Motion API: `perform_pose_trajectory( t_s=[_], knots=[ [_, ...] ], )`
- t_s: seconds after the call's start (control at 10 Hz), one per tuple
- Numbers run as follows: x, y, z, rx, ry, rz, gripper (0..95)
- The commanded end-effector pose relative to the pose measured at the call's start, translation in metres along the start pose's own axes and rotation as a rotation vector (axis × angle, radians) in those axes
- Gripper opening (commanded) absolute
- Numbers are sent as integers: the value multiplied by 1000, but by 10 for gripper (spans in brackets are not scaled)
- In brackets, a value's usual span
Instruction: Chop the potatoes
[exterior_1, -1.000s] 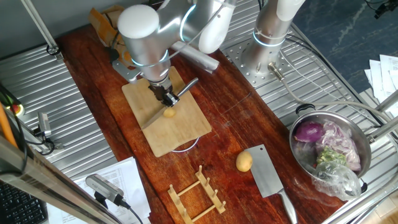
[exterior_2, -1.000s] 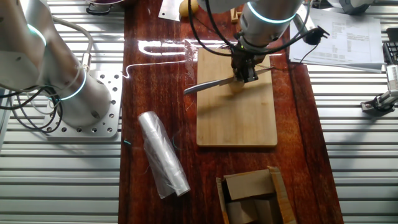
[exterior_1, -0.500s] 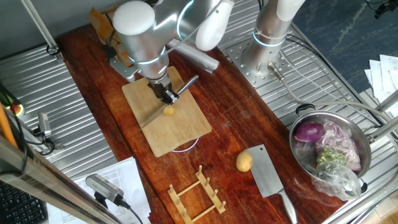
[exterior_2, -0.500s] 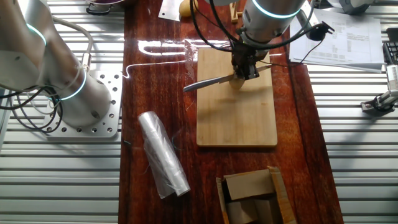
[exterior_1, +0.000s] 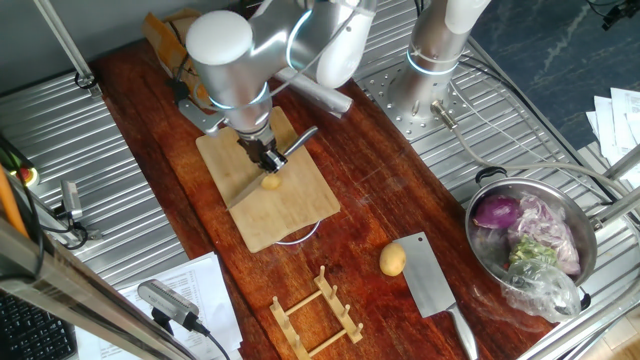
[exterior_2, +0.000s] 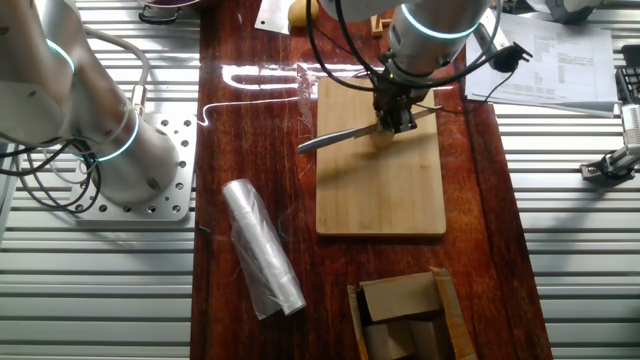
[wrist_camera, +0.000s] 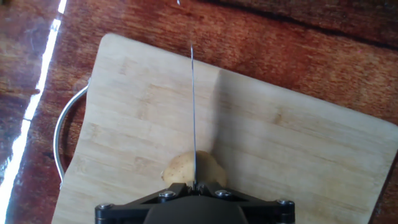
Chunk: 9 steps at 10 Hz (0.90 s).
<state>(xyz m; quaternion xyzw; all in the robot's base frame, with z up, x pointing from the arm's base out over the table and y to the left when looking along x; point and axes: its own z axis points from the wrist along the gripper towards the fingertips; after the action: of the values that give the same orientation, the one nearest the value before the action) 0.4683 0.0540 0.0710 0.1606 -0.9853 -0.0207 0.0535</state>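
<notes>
The fingers (exterior_1: 266, 158) are squeezing tight on a knife (exterior_1: 262, 170), holding it by the blade over the cutting board (exterior_1: 290, 205). From there, going from big things to small: the long red-brown wooden worktop (exterior_1: 370, 190) is lying between two grey metal racks. The robot arm (exterior_1: 235, 60) is leaning down over the board. A shiny metal bowl (exterior_1: 585, 225) is sitting on the rack, well apart from the board, with a purple onion (exterior_1: 497, 212) and scraps inside. The cutting board is resting flat on the worktop. A wide cleaver (exterior_1: 432, 283) is lying near the worktop's edge. A small wooden rack (exterior_1: 318, 313) is sitting near it. A whole potato (exterior_1: 393, 260) is lying just beside the cleaver. The knife blade (wrist_camera: 193, 112) is standing on its edge, pressing into the top of the small yellow potato on the board (wrist_camera: 186, 168). That potato on the board is sitting right under the fingers, in the middle part of the board.
</notes>
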Motion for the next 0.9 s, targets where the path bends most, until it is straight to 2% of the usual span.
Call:
perform_pose_trajectory(
  t_s=[0.1, 0.3, 0.6, 0.7, 0.9],
  knots=[
    [-2, 0, 4, 4, -5, -1, 0],
    [0, 2, -11, 0, 16, -1, 0],
    [0, 3, -16, -2, 18, 2, 0],
    [0, 3, -15, -2, 18, 2, 0],
    [-4, 0, 3, 5, 9, 3, 0]
  ],
)
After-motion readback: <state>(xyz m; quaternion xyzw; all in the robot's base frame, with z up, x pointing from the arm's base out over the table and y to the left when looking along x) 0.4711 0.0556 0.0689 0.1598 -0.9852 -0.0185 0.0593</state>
